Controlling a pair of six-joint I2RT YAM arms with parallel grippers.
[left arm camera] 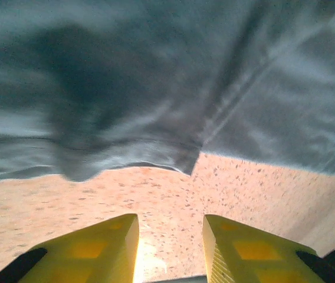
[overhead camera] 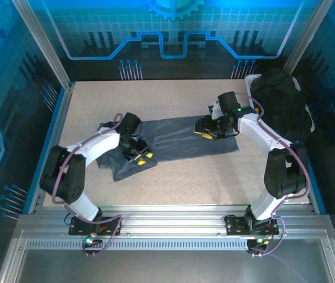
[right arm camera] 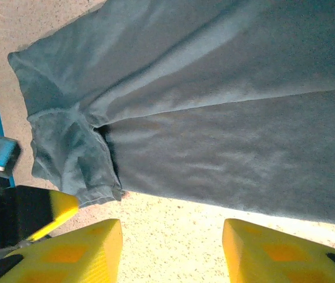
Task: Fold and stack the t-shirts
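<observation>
The slate t-shirt lies as a rumpled strip just ahead of the left gripper, narrowly parted, and the right gripper, wider. Both are empty. The black t-shirts sit heaped outboard of the right one. A fingertip could snag the bunched hem, undoing the fold.

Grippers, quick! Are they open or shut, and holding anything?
Left gripper: open, holding nothing, blue-grey t-shirt just ahead.
Right gripper: open, holding nothing.
</observation>
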